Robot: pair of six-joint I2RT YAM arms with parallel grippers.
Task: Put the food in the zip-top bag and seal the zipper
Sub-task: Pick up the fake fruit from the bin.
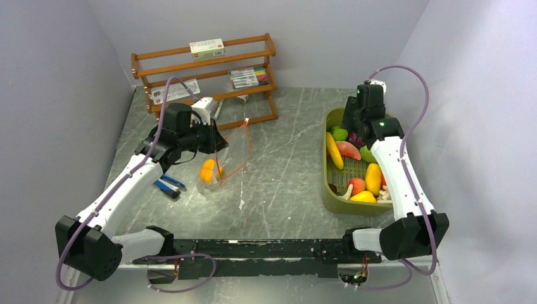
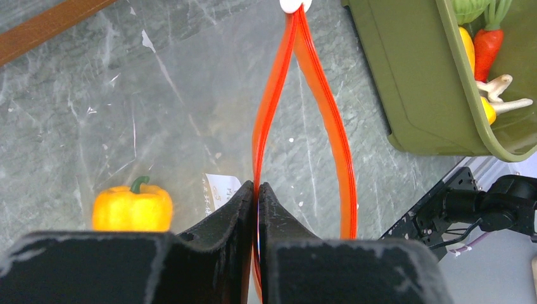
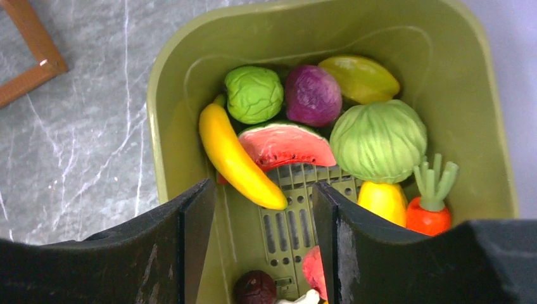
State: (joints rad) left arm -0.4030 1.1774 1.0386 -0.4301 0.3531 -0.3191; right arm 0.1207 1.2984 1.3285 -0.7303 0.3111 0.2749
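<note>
Progress: one yellow pepper (image 2: pixel 133 208) lies inside the bag (image 1: pixel 229 149) at the left of the tabletop (image 1: pixel 285 164). The zipper (image 2: pixel 332 145) gapes. The left claw (image 2: pixel 256 187) is pinched tight on one zipper lip. The right claw (image 3: pixel 263 196) hangs wide open and empty over the bin (image 3: pixel 487 139) of food (image 3: pixel 237 158). Filling and sealing are outstanding.

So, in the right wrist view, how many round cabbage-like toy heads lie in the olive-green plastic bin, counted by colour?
Green: 2, the small bright-green plastic head and the larger pale-green ribbed plastic head
Purple: 1, the glossy purple plastic head
Total: 3
</note>
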